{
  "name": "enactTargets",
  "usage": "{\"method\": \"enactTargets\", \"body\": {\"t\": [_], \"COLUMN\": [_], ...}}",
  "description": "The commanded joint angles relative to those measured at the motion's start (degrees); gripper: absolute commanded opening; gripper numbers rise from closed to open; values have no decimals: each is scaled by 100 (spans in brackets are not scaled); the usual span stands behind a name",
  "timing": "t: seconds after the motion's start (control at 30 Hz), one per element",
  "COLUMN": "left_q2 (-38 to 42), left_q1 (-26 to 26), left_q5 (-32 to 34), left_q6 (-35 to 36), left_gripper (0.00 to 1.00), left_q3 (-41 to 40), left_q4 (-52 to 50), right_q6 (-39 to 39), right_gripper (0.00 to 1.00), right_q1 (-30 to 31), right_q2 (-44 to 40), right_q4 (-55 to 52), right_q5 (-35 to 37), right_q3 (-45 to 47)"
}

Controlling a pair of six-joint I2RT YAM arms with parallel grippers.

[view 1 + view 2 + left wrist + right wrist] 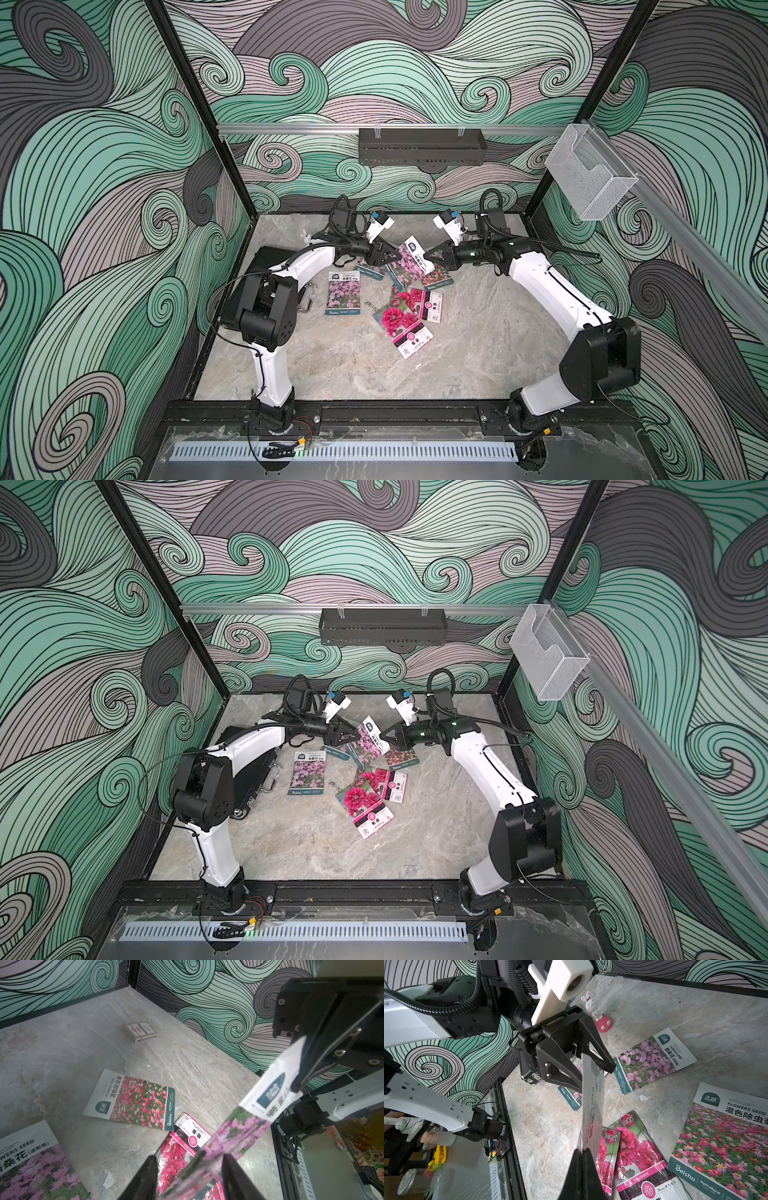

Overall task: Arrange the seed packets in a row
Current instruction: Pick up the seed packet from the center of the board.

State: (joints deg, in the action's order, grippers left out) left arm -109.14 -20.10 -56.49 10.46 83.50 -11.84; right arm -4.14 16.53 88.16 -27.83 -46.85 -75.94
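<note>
The tabletop [478,353] is a smooth grey-beige marbled surface, walled on three sides by wave-print panels [104,208] and edged in front by a black rail [395,411]. The seed packets are thin, glossy rectangles with white headers and teal or pink foot bands.

The raised packet [409,259], with purple-pink blooms, is tilted off the surface and spans the gap between the arms near the back. The right end effector [429,254] is pinched tight on its white header end, and in the right wrist view the film stands edge-on from the closed tips. The left end effector [390,258] has its black wedge-shaped fingers on either side of the flower end. They are set fairly narrow, but a gap shows beside the film, so nothing is clamped there.

A second purple-pink packet [368,271] lies largely hidden beneath the left end effector. A third purple-pink packet [343,293] lies flat and alone just to its left. The two magenta hollyhock packets [405,322] overlap askew mid-table, their film crinkled. The red-pink mix packet [436,276] lies flat behind them.

A flat black slab [255,779] fills the left edge, a small patterned box [140,1031] sits near a wall, and a rabbit figurine [592,1007] stands at the back. A broad bare stretch of marble runs from the packets forward to the rail
</note>
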Motion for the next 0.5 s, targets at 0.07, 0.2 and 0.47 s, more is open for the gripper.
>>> {"method": "enactTargets", "body": {"t": [0.07,0.2,0.47], "left_q2": [107,115,271], "left_q1": [-139,-252,-329], "left_q5": [-239,-151,254], "left_q6": [-140,-119,-263], "left_gripper": [32,15,0], "left_q3": [-148,-131,-222], "left_q4": [347,284,263], "right_q6": [-43,-30,-60], "right_gripper": [0,0,0], "right_q1": [31,25,25], "right_q2": [-89,-55,43], "right_q4": [-91,-96,-86], "right_q5": [108,192,472], "right_q3": [-140,-157,-236]}}
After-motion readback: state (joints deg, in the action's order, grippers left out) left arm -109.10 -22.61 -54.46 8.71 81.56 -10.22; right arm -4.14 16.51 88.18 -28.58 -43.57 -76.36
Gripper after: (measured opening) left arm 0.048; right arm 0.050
